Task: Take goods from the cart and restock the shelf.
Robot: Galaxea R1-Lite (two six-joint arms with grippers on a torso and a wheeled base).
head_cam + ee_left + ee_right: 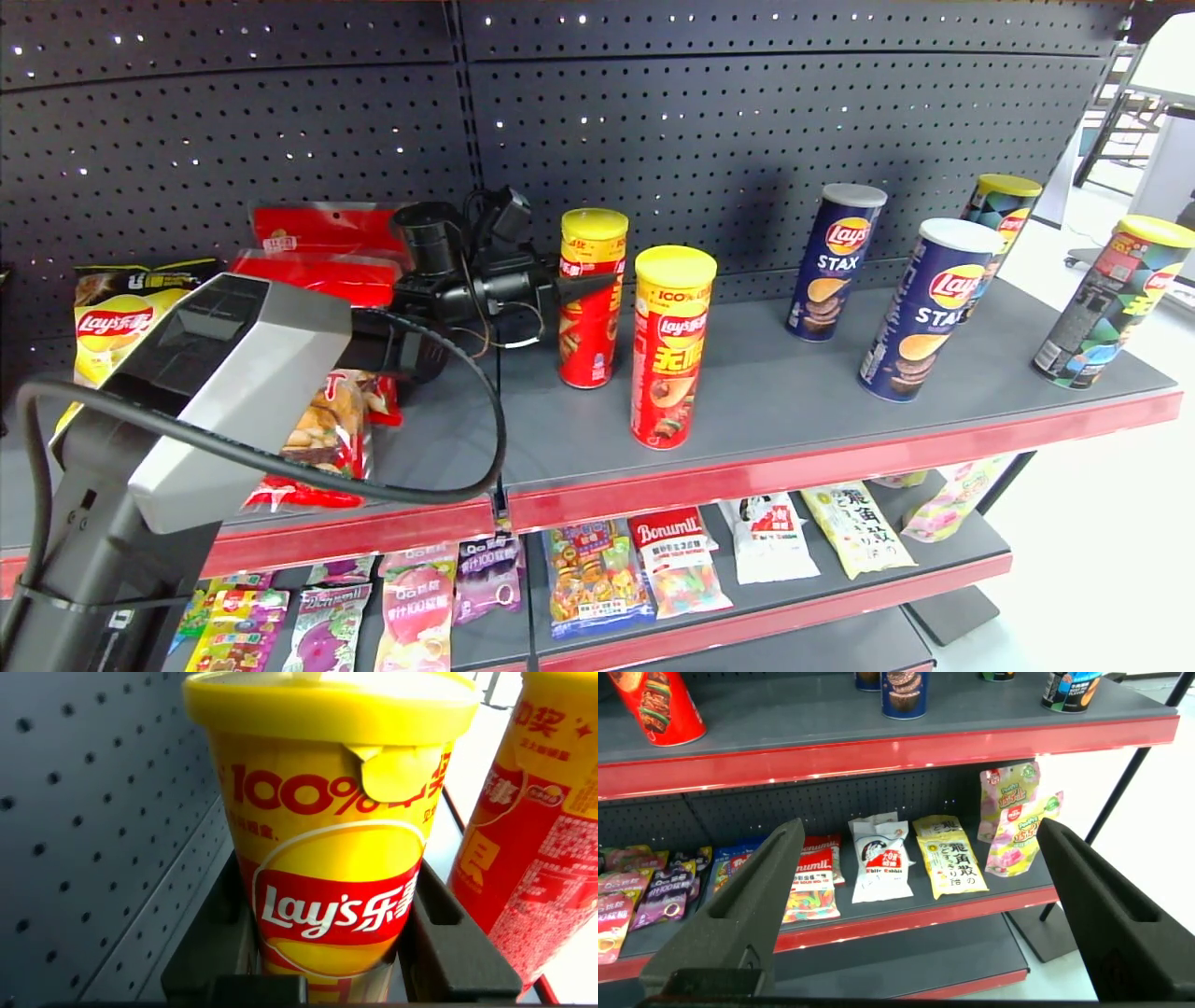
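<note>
Dark pegboard wall (pixel 747 121) stood behind, light pricking through holes; pale floor (pixel 1102 541) right, possibly a desk frame (pixel 1120 98) beyond.

A grey shelf board (pixel 803 401) with a red front edge spans the middle of the frame, backed by a dark pegboard panel (pixel 747 121). At centre two yellow-lidded cans stand upright on it: the rear red can (pixel 591 308) nearer the panel, the front red can (pixel 672 350) just right of it. Right of centre stand a rear dark blue can (pixel 834 266) and a front dark blue can (pixel 924 313) — then, at the far right, a rear patterned can (pixel 1001 215) and a front patterned can (pixel 1106 303). At the left lie a yellow chip bag (pixel 117 322), red packets (pixel 317 252) and a nut bag (pixel 331 425). Along the bottom, a lower shelf (pixel 775 613) carries flat snack bags (pixel 672 560).
</note>
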